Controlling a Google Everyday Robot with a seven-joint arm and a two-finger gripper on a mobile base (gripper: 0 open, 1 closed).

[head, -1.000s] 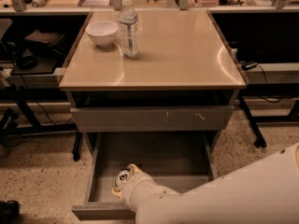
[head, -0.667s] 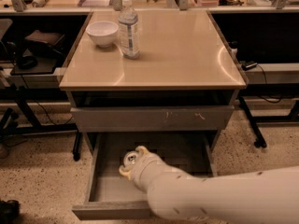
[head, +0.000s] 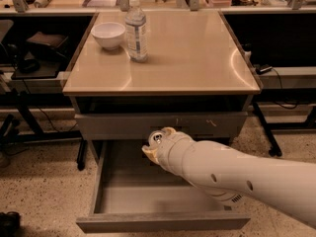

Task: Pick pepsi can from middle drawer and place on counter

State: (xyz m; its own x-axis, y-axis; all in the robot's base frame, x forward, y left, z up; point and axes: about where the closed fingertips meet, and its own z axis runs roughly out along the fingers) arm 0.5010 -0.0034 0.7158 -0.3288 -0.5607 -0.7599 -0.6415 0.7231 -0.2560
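Observation:
The middle drawer (head: 123, 201) stands pulled open at the bottom, with its grey floor bare. My gripper (head: 158, 144) is above the drawer's back part, level with the scratched drawer front (head: 108, 126) above it. It is shut on the pepsi can (head: 156, 138). Only the can's shiny silver top shows between the cream fingers (head: 149, 155); its dark body is hidden by the gripper. My white arm reaches in from the lower right. The beige counter (head: 192, 58) lies above and behind the gripper.
A clear water bottle (head: 136, 28) and a white bowl (head: 108, 34) stand on the counter's back left. Dark shelves with cables and table legs flank the cabinet on both sides. The floor is speckled.
My gripper has risen from low inside the drawer to the level of the upper drawer front, and the can has come up with it.

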